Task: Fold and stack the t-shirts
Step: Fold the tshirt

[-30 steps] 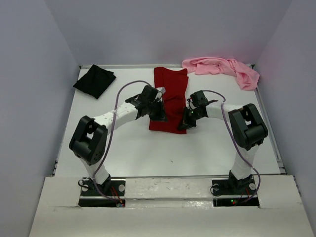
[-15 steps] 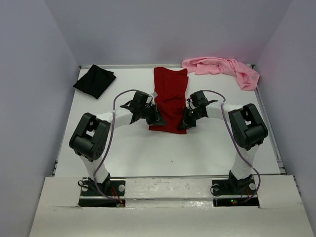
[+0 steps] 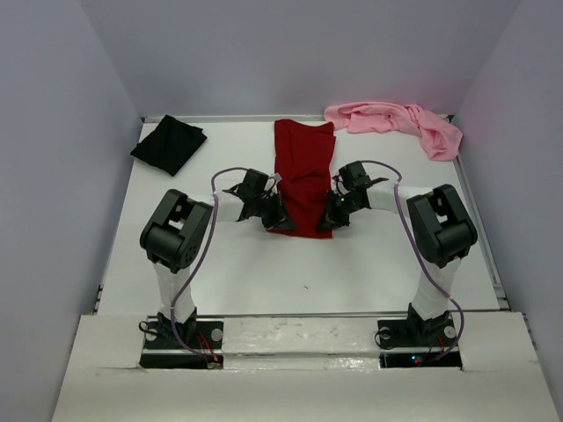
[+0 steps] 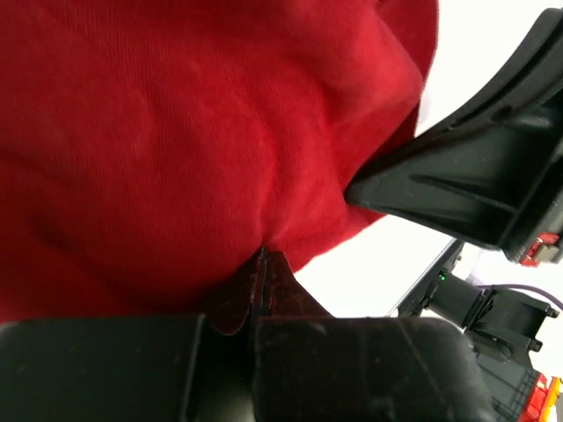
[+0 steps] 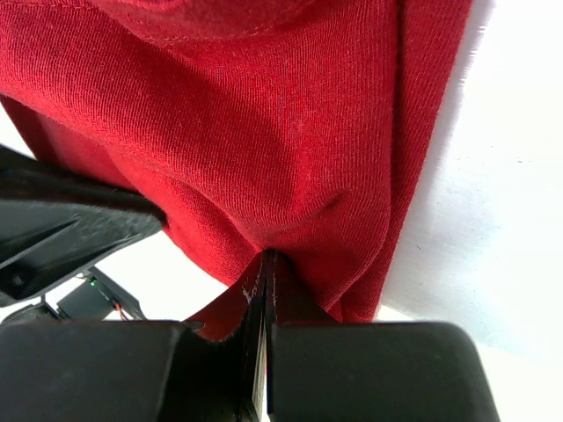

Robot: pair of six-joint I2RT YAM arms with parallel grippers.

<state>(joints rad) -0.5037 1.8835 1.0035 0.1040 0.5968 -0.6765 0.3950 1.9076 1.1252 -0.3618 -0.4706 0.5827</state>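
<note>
The dark red t-shirt (image 3: pixel 303 171) lies as a long strip in the middle of the table, running from the back toward me. My left gripper (image 3: pixel 281 221) is shut on its near left corner. My right gripper (image 3: pixel 325 221) is shut on its near right corner. In the left wrist view the jaws (image 4: pixel 261 257) pinch a fold of red cloth (image 4: pixel 176 149). The right wrist view shows the same pinch (image 5: pixel 268 258) on the red cloth (image 5: pixel 264 123). The black t-shirt (image 3: pixel 169 144) lies folded at the back left. The light pink t-shirt (image 3: pixel 396 121) lies crumpled at the back right.
Pale walls close the table (image 3: pixel 264 264) on the left, back and right. The two grippers sit close together at the shirt's near edge, each showing in the other's wrist view: the right one (image 4: pixel 466 185) and the left one (image 5: pixel 62 229).
My left gripper has come down at the red shirt's near left corner, and the left elbow swung right. The right arm has not moved.
</note>
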